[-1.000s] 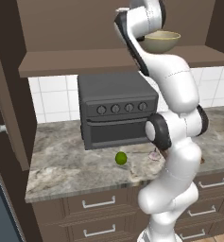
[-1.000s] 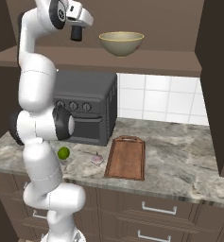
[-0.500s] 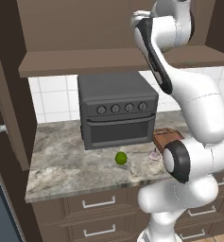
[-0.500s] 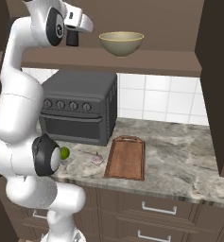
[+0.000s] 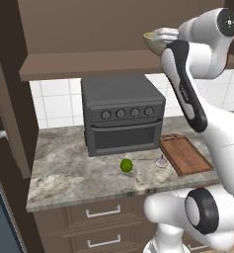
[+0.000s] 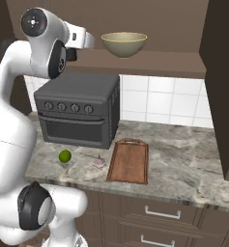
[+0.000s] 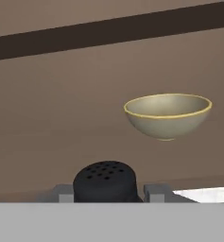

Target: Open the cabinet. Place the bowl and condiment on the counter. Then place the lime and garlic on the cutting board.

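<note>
From the left base view, the cabinet point(image 5: 103, 64) stands open, and the bowl point(image 5: 154, 42) sits on its shelf, half hidden by the raised arm; down on the counter point(image 5: 74, 168) lie the lime point(image 5: 126, 165) and, just beside the cutting board point(image 5: 185, 154), the garlic point(image 5: 161, 162). From the right base view, the gripper point(image 6: 71, 54) is up at the shelf to the left of the bowl, something dark below the hand, and the toaster oven point(image 6: 79, 115) stands directly beneath. In the hand view, the condiment point(image 7: 105, 181) sits between the two finger tips, its perforated top showing; the jaws stand partly closed around it, which looks like a grip on the shaker, though contact at the pads is hidden. To do this step well, I judge it should draw straight back off the shelf, clear the bowl and the oven top, then lower the shaker upright onto bare counter.
</note>
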